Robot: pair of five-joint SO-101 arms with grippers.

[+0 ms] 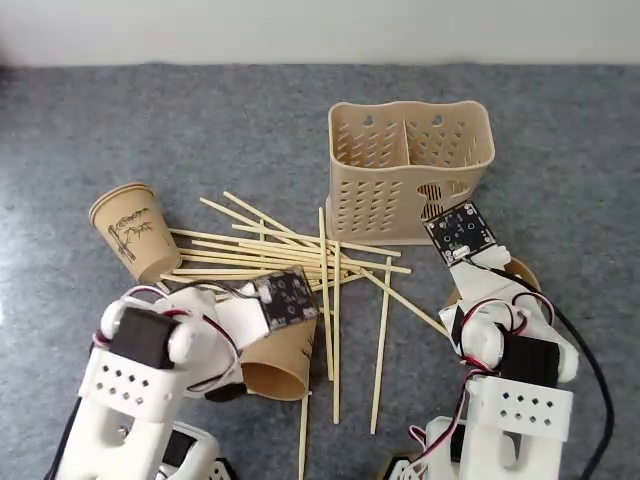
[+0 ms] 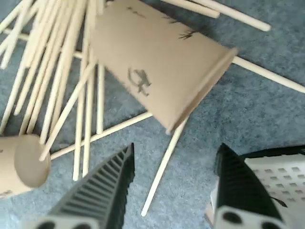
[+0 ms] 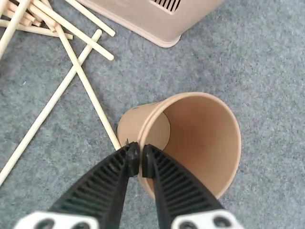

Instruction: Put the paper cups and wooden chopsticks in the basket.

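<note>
I'm pinching the right gripper [image 3: 137, 158] nearly closed on the cup [image 3: 200, 138] rim, its mouth facing my arm; the basket [image 3: 136, 14] is sitting just beyond. The left gripper [image 2: 175, 150] is gaping, empty.

Left claw [image 2: 176, 151] gapes near a tipped paper cup [image 2: 157, 67]; chopsticks [image 2: 50, 76] scattered.

— We see matt brown paper cups [image 1: 135, 232] and pale bare-wood chopsticks [image 1: 250, 258] beside the basket [image 1: 410, 170].
— We agree. The basket's smooth plastic (perforated), standing on rough grey cloth [image 1: 200, 120].
</note>
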